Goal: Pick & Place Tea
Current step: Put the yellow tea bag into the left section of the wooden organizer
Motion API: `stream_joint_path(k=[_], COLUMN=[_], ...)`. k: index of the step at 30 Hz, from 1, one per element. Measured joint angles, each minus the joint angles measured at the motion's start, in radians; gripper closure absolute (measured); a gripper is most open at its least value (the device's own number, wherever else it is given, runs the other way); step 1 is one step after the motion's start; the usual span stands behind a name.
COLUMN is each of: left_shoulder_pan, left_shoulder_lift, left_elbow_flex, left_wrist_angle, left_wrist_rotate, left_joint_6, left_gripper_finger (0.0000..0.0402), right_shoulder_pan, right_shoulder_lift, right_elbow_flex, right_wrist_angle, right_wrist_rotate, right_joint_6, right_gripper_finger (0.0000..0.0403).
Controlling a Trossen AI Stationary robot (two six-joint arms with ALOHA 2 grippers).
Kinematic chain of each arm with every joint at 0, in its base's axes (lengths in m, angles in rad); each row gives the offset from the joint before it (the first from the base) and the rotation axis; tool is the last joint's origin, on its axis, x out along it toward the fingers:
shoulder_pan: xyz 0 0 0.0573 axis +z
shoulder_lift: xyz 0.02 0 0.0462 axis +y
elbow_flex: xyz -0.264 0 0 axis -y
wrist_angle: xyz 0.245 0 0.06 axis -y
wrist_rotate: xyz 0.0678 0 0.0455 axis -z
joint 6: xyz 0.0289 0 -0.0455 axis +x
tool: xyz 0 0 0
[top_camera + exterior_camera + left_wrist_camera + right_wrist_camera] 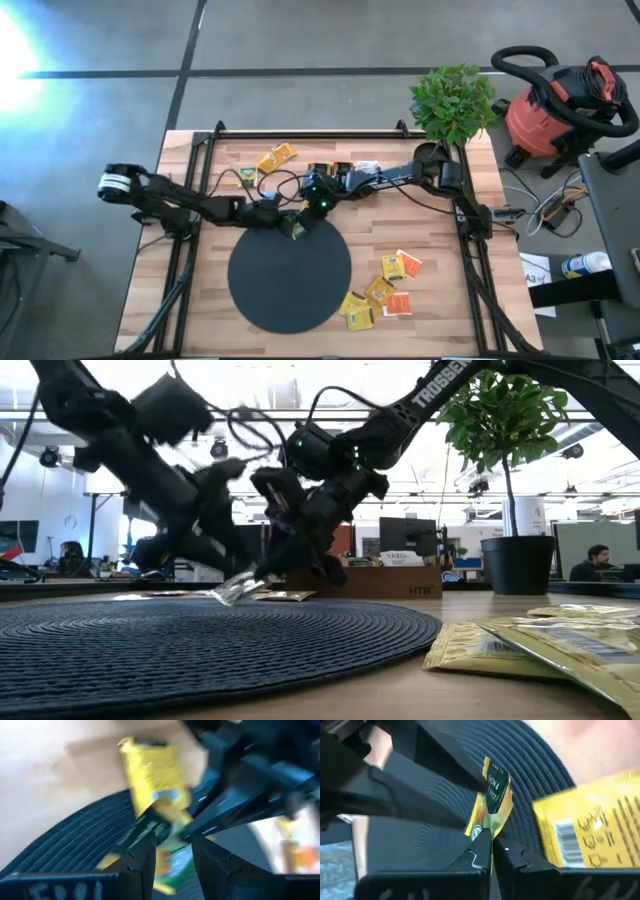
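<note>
A black woven disc (290, 275) lies at the table's middle. My right gripper (304, 216) (492, 852) is at the disc's far edge, shut on a yellow tea sachet with a dark-green mark (492, 795). My left gripper (277, 213) (172, 862) is close beside it. Its fingers are apart, with that sachet (170, 865) showing in the gap; I cannot tell whether they touch it. A second yellow sachet with a barcode (590, 825) (152, 772) lies at the disc's far rim, partly on the wood. My right gripper pinches the sachet's near end (487, 827) between its two fingers. The fingers slant down from the table's far right. The sachet sticks out beyond the fingertips, tilted, its free end (235, 592) low over the disc; I cannot tell whether it touches the disc.
Several loose sachets lie on the wood right of the disc (385, 290) and others on the far side (277, 157). A potted plant (455, 100) stands at the far right corner. A brown wooden box (365, 582) stands behind the grippers. Black rails (470, 230) run along the table's sides.
</note>
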Motion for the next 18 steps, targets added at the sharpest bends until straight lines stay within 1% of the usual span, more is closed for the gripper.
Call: stream_joint_path(k=[2, 4, 7, 10, 14, 18], left_shoulder_pan=[0.0, 0.0, 0.004, 0.012, 0.011, 0.013], left_shoulder_lift=[-0.062, -0.137, -0.25, -0.358, -0.48, -0.546], left_elbow_flex=[0.001, 0.001, 0.001, 0.001, 0.001, 0.0], left_wrist_angle=[-0.004, -0.026, -0.123, -0.222, -0.316, -0.336], left_wrist_rotate=[-0.018, -0.051, -0.104, -0.114, -0.132, -0.175], left_joint_6=[0.002, 0.02, 0.027, 0.04, 0.044, 0.044], left_gripper_finger=[0.028, 0.028, 0.028, 0.028, 0.028, 0.028], right_shoulder_pan=[0.0, 0.0, 0.0, 0.0, 0.0, 0.0], right_shoulder_lift=[-0.02, -0.043, -0.084, -0.133, -0.19, -0.256], right_elbow_flex=[0.003, 0.004, 0.003, 0.003, 0.002, 0.001], right_wrist_angle=[-0.006, -0.009, -0.02, -0.063, -0.12, -0.079], right_wrist_rotate=[0.016, 0.057, 0.11, 0.165, 0.293, 0.418], right_joint_6=[-0.018, -0.043, -0.119, -0.218, -0.268, -0.29], right_gripper_finger=[0.0394, 0.0394, 0.0394, 0.0394, 0.0394, 0.0394])
